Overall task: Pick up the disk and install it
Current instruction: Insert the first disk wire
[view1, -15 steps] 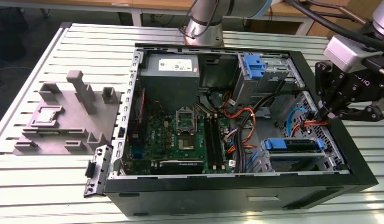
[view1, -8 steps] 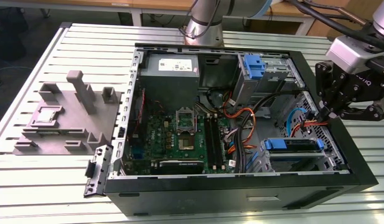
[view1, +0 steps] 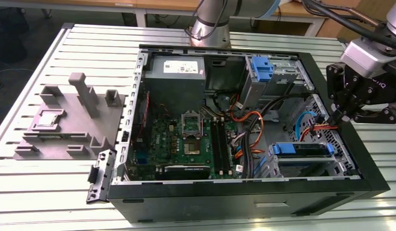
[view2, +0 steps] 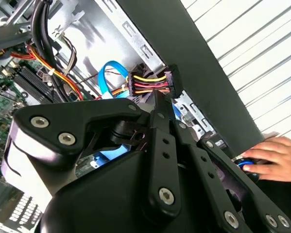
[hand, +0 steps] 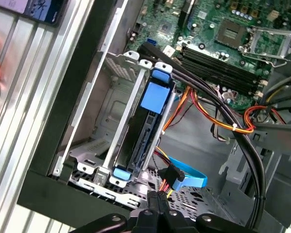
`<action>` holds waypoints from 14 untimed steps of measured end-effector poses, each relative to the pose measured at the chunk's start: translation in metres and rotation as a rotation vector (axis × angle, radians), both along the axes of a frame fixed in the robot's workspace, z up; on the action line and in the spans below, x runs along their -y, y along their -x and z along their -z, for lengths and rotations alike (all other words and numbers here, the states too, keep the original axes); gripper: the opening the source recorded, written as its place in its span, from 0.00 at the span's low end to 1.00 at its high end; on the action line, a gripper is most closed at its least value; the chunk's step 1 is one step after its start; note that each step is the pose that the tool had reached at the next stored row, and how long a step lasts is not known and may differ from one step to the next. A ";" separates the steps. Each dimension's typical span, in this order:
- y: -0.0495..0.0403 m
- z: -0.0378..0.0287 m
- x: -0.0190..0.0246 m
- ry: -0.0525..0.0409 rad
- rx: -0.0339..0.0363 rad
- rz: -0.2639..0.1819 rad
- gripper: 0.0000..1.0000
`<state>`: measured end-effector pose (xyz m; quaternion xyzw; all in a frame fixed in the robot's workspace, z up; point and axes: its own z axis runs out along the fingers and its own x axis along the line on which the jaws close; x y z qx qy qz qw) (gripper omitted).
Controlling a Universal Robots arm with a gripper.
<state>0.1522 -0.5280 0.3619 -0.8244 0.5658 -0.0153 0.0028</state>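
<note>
The claw (view1: pixel 345 117) is hovering at the right edge of the exterior view, over the open computer case (view1: pixel 371 159), its fingers pinched together beside a cable connector (view2: pixel 152 85). The disk (hand: pixel 146 127) is sitting upright in the drive cage (hand: pixel 111 104), centre of the first wrist view.

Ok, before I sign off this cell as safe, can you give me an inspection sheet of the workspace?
Surface: slatted metal table carrying an open computer case.
Job's things: the disk in its blue frame stands in the drive cage, not held.
Clutter: grey fixture on the table; black bracket at the case's corner.
Grippers: the gripper hangs above the case's edge, next to a power connector.
Cables: blue flat cable and orange, red and yellow wires run loose near the cage.
Surroundings: a person's hand rests on the table beside the case.
</note>
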 end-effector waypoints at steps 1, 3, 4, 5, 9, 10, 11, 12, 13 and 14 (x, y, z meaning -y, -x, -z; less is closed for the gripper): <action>0.0001 0.0000 -0.0001 -0.0001 0.0061 -0.003 0.10; 0.0001 -0.0004 -0.0001 0.0001 0.0138 -0.005 0.10; 0.0000 -0.0009 -0.0002 0.0002 0.0156 -0.005 0.10; 0.0000 -0.0014 -0.0003 0.0002 0.0170 -0.005 0.10; 0.0001 -0.0021 -0.0006 -0.0001 0.0228 -0.007 0.10; 0.0001 -0.0021 -0.0006 -0.0001 0.0229 -0.007 0.10; 0.0001 -0.0021 -0.0006 -0.0001 0.0229 -0.007 0.10; 0.0001 -0.0022 -0.0006 0.0000 0.0229 -0.007 0.10; 0.0001 -0.0022 -0.0006 0.0000 0.0229 -0.007 0.10; 0.0001 -0.0022 -0.0006 0.0000 0.0229 -0.007 0.10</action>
